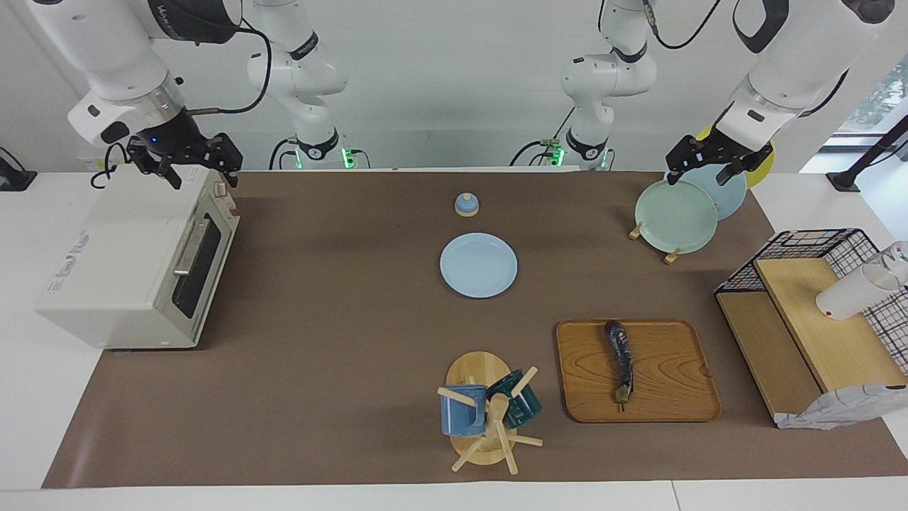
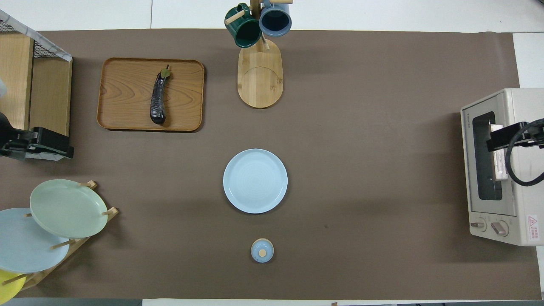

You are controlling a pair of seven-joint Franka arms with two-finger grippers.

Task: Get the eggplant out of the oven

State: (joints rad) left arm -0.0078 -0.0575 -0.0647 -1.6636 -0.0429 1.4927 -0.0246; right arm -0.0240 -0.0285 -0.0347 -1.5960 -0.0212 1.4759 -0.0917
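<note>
The eggplant (image 1: 619,355) is long and dark purple. It lies on a wooden tray (image 1: 674,387), stem end away from the robots, and also shows in the overhead view (image 2: 158,100). The off-white oven (image 1: 120,262) stands at the right arm's end of the table with its glass door shut. My right gripper (image 1: 190,162) is open and empty, raised over the oven's top edge at the middle of the door. My left gripper (image 1: 701,167) is open and empty, raised over the plate rack (image 1: 674,213).
A light blue plate (image 1: 479,265) lies mid-table, with a small blue lid (image 1: 466,204) nearer to the robots. A mug tree (image 1: 486,415) with two mugs stands beside the tray. A wire and wood shelf (image 1: 801,319) stands at the left arm's end.
</note>
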